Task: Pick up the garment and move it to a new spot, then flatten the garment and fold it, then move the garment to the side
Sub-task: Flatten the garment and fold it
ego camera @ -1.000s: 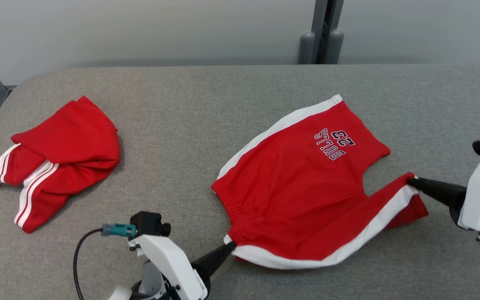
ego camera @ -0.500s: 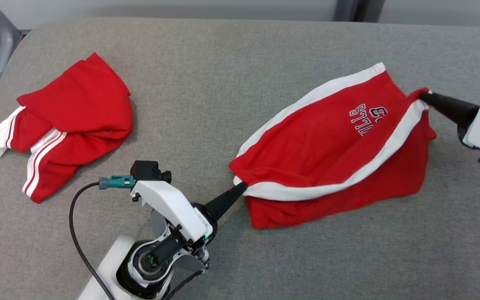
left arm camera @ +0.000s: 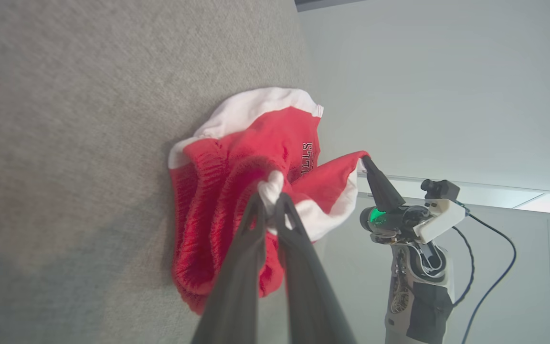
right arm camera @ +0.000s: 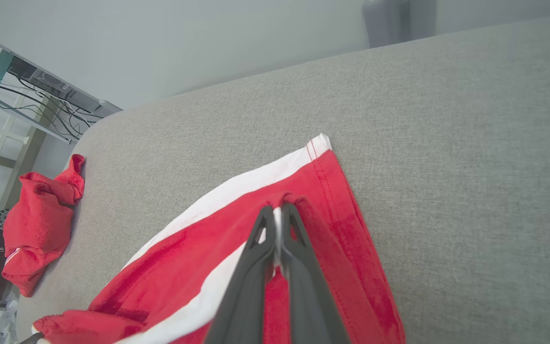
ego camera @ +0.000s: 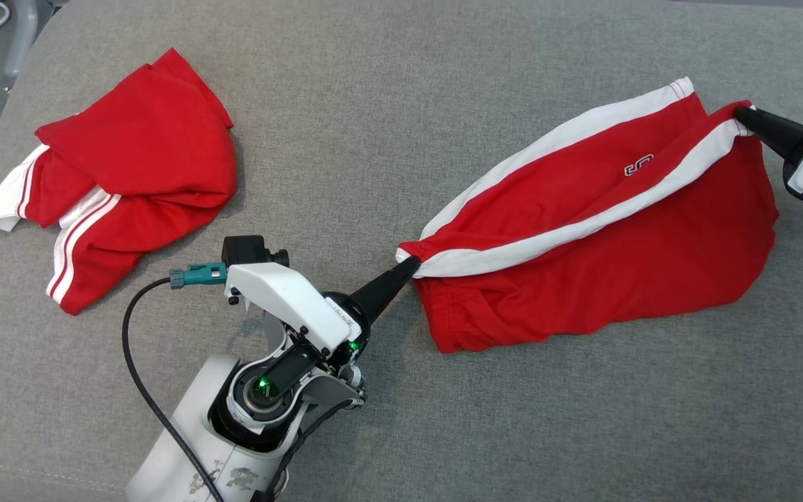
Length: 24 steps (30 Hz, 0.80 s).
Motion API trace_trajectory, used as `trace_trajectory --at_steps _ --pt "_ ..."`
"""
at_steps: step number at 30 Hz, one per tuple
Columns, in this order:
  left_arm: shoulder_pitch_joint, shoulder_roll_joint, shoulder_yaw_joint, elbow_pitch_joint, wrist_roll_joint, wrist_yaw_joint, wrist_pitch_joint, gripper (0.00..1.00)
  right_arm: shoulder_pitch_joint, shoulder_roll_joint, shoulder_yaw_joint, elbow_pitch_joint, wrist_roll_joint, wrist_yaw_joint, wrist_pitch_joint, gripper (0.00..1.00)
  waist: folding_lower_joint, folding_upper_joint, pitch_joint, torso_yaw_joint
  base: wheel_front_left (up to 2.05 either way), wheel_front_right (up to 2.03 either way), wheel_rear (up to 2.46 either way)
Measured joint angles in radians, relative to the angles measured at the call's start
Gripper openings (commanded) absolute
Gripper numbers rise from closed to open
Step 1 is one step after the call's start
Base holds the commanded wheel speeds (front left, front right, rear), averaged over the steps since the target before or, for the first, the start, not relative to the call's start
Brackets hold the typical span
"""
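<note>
The garment is a pair of red shorts with white side stripes, lying right of centre on the grey table, one half folded over the other. My left gripper is shut on its waistband corner at the near left end. My right gripper is shut on the striped leg hem at the far right end. In the left wrist view my fingers pinch bunched white and red cloth of the garment, with the other arm's gripper beyond. In the right wrist view the fingertips clamp the garment at its white stripe.
A second red garment with white stripes lies crumpled at the table's left end. The grey cloth-covered table spreads wide around both. A black cable loops from my left wrist. Shelving with wires stands beyond the table's far left edge.
Both grippers have carried the near edge of the shorts up and over toward the far edge, folding them in half so the lettering is almost covered. The head camera has tilted down.
</note>
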Motion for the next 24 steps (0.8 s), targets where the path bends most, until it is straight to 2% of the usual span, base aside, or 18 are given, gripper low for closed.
trace_trajectory --at_steps 4,24 --pt "-0.023 -0.009 -0.002 0.021 -0.011 -0.005 -0.005 0.0 -0.029 0.011 0.003 0.031 -0.013 0.0 -0.034 0.0 0.0 0.0 0.02 0.009 0.0 0.0 0.0" --pt "-0.127 -0.026 -0.043 0.069 -0.079 0.002 -0.067 0.0 -0.155 -0.014 0.086 0.153 -0.04 0.0 -0.167 0.0 0.0 0.0 0.094 0.04 0.0 0.0 0.0"
